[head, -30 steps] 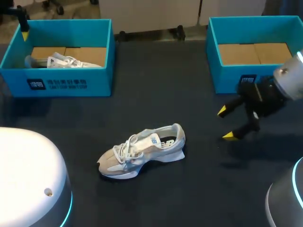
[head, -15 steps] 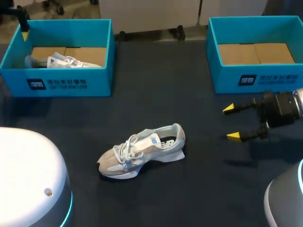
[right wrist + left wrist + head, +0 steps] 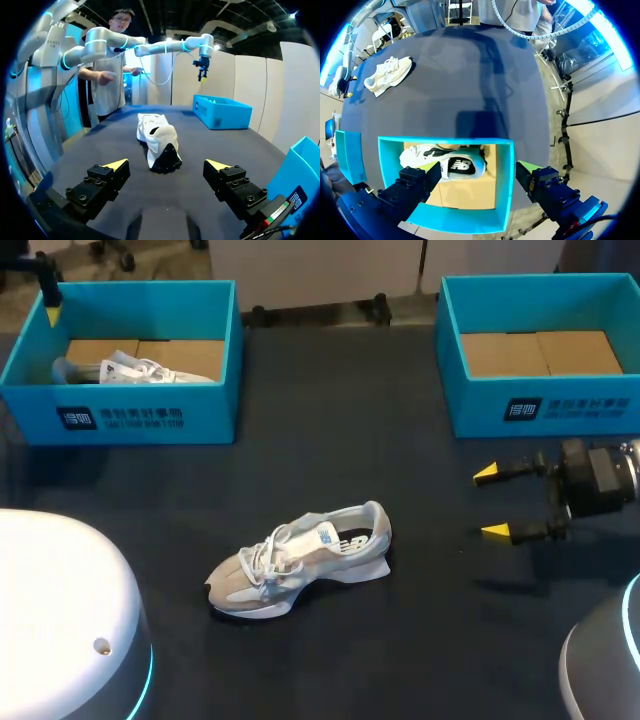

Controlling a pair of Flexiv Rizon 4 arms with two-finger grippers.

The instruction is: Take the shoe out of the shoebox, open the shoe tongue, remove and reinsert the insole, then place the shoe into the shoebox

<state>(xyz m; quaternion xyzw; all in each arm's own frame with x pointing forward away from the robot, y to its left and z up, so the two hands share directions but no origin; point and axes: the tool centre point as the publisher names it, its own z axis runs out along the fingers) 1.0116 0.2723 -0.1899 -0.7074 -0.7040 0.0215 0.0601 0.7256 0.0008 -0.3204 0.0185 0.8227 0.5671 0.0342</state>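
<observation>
Nearest on the table (image 3: 420, 650), the sneaker (image 3: 298, 562) is already out of its box. It sits upright on its sole mid-table, toe toward the robot's left and heel toward its right. The laces look done up and the tongue is not seen pulled open, so the tongue step is judged to be next. The insole state cannot be told.

The right gripper (image 3: 492, 502) is held low, well apart from the heel. Its fingers are spread wide, level with the table, and nothing is held. In the right wrist view the heel lies straight ahead, centred between the tips. This is probably a lined-up approach so the heel or collar can be braced or gripped.

Further back, the right shoebox (image 3: 560, 405) holds only its cardboard liner (image 3: 540, 352). That free space is presumably meant for the return drop.

The left shoebox (image 3: 120, 415) contains a second sneaker (image 3: 130, 370), lying against the liner.

Farthest back, the left gripper (image 3: 476, 166) hovers above the left shoebox. Its fingers are apart and empty, and nothing is touched. It is likely parked there so the middle of the table stays free for the right arm. A second hand will be needed once the tongue is lifted.
</observation>
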